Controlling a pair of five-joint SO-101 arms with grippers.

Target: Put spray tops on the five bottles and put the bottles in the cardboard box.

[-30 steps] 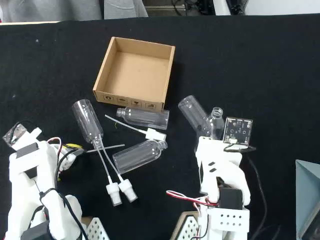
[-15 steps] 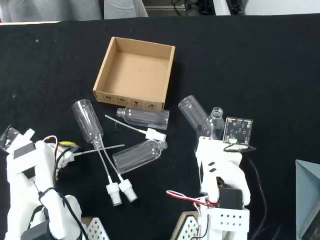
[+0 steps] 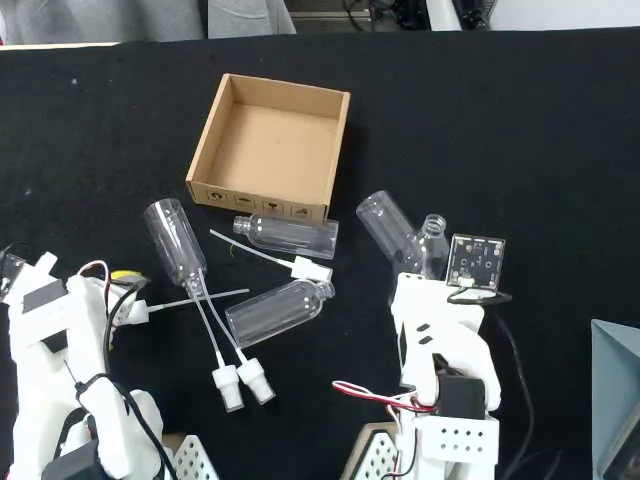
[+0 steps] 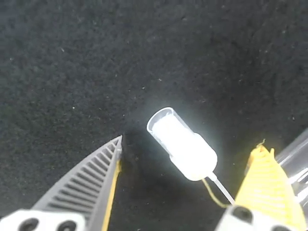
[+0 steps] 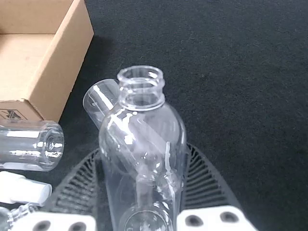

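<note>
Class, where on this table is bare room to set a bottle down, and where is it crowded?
Free: the black table right of the cardboard box, and left of it. Crowded: bottles and spray tops in front of the box.

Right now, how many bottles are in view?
5: one bottle upright in the right gripper, one lying beside it, one by the box, two lying nearer the left gripper.
</note>
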